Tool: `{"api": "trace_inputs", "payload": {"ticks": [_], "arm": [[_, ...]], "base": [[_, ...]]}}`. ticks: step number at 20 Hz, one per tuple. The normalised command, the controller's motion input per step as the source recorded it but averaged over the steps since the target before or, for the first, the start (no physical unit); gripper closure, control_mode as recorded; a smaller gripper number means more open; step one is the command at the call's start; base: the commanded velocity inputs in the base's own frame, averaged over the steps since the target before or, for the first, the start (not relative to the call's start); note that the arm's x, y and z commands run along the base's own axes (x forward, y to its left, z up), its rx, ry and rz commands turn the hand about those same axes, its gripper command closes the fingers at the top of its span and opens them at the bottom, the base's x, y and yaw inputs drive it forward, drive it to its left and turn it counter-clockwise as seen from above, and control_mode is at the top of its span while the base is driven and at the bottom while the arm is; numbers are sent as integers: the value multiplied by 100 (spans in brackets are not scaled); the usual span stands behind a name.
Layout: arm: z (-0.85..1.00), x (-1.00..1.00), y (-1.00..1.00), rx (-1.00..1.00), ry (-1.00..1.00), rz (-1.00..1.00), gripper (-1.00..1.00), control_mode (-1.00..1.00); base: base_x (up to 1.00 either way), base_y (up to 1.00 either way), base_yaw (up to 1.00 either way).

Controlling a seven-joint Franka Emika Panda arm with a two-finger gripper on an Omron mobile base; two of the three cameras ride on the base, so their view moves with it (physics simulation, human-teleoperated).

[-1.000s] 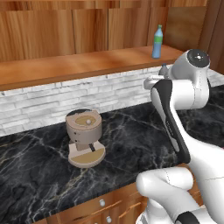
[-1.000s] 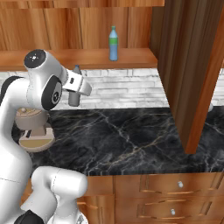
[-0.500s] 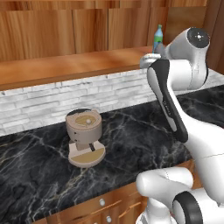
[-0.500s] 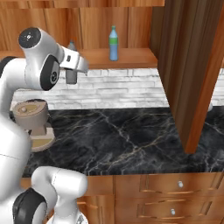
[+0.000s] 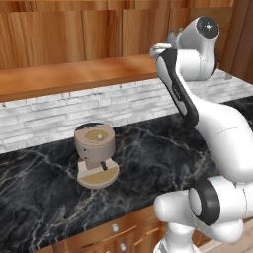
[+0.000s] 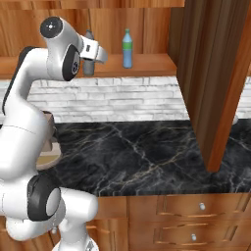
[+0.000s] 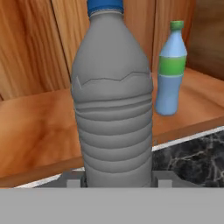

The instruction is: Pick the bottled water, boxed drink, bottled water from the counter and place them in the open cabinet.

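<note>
My gripper (image 7: pixel 116 180) is shut on the greyish bottled water (image 7: pixel 113 100) with a dark blue cap, and holds it upright at the level of the cabinet shelf (image 7: pixel 39 127). In the right base view the gripper (image 6: pixel 91 58) holds this bottle (image 6: pixel 88 63) over the shelf board (image 6: pixel 147 62); whether its base rests on the wood is hidden. The blue bottled water (image 7: pixel 172 70) with a green cap stands on the shelf to the right (image 6: pixel 127 48). From the left base view, both bottle tops (image 5: pixel 173 34) peek from behind the arm. The boxed drink is out of view.
A beige round appliance (image 5: pixel 95 153) stands on the black marble counter (image 5: pixel 163 153). The open cabinet door (image 6: pixel 215 73) juts out at the right. A white brick backsplash (image 6: pixel 127 98) runs under the shelf, and drawers with silver knobs (image 6: pixel 201 206) sit below the counter.
The arm has risen and reached forward, carrying the grey bottle from below shelf height up to the shelf, left of the blue bottle.
</note>
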Motion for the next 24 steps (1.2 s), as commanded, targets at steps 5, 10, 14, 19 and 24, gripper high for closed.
{"api": "trace_inputs", "payload": {"ticks": [5, 10, 14, 19, 24], "arm": [[0, 100, 0, 0, 0, 1, 100, -100], [0, 75, 8, 0, 0, 0, 100, -100], [0, 29, 9, 0, -2, 0, 100, -100], [0, 6, 0, 0, -14, 0, 100, -100], [-7, 2, 0, 0, -14, 0, 100, -100]], "base": [[0, 0, 0], [0, 0, 0], [0, 0, 0], [0, 0, 0], [0, 0, 0]]}}
